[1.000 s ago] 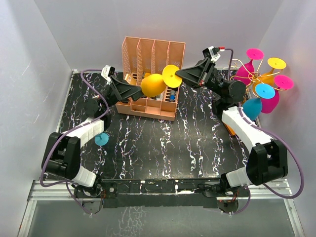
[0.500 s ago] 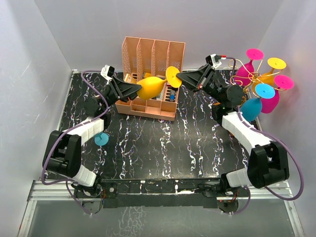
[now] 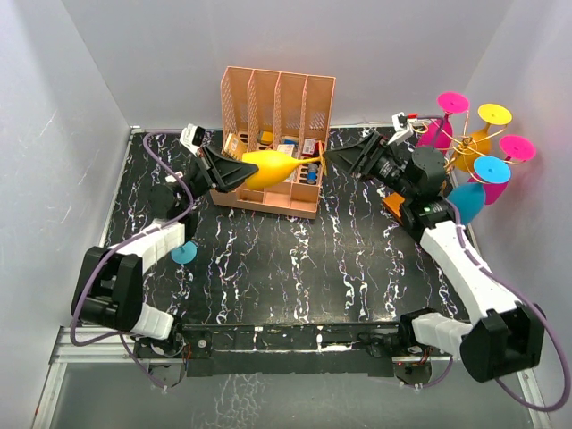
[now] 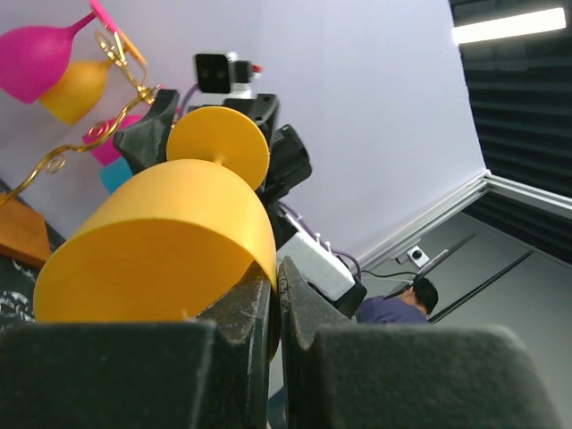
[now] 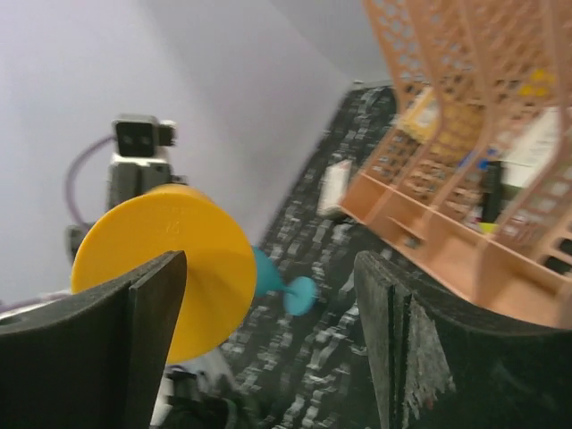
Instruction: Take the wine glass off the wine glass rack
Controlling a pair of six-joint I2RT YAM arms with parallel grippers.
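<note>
- Left gripper (image 3: 234, 172) is clenched on the yellow wine glass (image 3: 268, 167), pinching the wall of the bowl at its rim
- Right gripper (image 3: 332, 163) stands released, jaws wide, just beside the glass's foot; the right wrist view is blurred, so I cannot tell whether a finger grazes the foot
- The glass lies sideways in the air over the front of the peach organizer (image 3: 277, 98), well apart from the wine glass rack (image 3: 463, 141)
- The rack's wooden base is mostly hidden behind the right arm (image 3: 447, 241)
- Pink, yellow and blue hanging glasses (image 3: 494, 114) crowd the rack's hooks
- A blue glass (image 3: 183, 253) stands on the desk (image 3: 295, 259), partly covered by the left arm (image 3: 152, 237)
</note>
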